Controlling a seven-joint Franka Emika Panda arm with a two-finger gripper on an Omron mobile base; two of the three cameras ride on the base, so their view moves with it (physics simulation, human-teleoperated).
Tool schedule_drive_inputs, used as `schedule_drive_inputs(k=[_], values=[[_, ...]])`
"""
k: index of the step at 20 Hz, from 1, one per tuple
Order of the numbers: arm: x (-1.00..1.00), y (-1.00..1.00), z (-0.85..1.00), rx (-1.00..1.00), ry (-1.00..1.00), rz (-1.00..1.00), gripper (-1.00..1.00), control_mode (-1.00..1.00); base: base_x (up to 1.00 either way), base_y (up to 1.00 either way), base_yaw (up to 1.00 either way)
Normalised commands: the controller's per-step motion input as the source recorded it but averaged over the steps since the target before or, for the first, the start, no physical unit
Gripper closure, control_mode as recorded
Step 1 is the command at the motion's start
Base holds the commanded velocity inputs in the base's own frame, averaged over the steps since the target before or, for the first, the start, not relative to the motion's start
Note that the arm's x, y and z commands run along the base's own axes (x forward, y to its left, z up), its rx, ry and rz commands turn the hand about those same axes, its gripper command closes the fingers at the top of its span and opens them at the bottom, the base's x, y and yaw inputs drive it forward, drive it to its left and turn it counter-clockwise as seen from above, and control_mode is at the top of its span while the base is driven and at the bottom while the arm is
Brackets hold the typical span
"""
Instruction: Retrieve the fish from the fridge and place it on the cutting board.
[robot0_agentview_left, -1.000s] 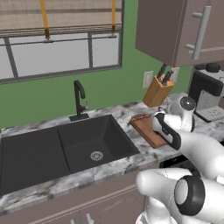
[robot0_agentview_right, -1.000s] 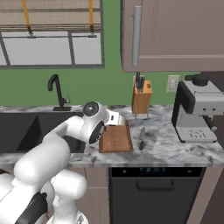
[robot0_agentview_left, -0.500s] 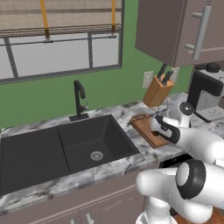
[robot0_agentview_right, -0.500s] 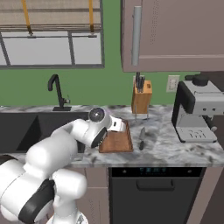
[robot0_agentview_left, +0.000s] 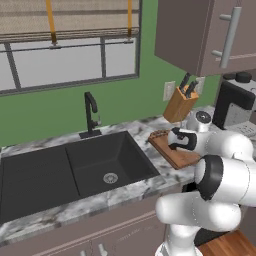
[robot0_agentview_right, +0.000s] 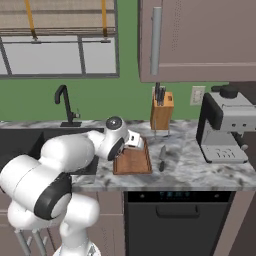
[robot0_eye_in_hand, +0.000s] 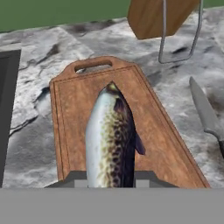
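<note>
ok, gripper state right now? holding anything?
Gripper: closed on the fish, which it holds over the cutting board.

Knife flat on marble bench; knife block at its 12 o'clock, coffee machine at 3 o'clock.

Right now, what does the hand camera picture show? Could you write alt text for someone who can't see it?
A speckled silvery fish is clamped in the shut gripper, hanging over a reddish-brown cutting board on a grey marble counter. A knife lies on the counter beside the board, a wooden knife block stands beyond it, and a dark sink's edge shows on the other side.
</note>
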Motion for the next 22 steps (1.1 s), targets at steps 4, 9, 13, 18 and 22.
schedule_drive_inputs(k=[4,9,13,18,22], values=[[0.25,0.00,-0.19,0.00,0.16,0.00,1.00,-1.00,0.00,0.00,0.00],[0.23,0.00,-0.37,0.00,0.09,0.00,1.00,-1.00,0.00,0.00,0.00],[0.28,0.00,-0.44,0.00,0.05,0.00,1.00,-1.00,0.00,0.00,0.00],[0.31,-0.02,-0.47,0.00,0.02,0.02,1.00,-1.00,0.00,0.00,0.00],[0.32,-0.12,-0.43,0.00,0.01,0.03,1.00,-1.00,0.00,0.00,0.00]])
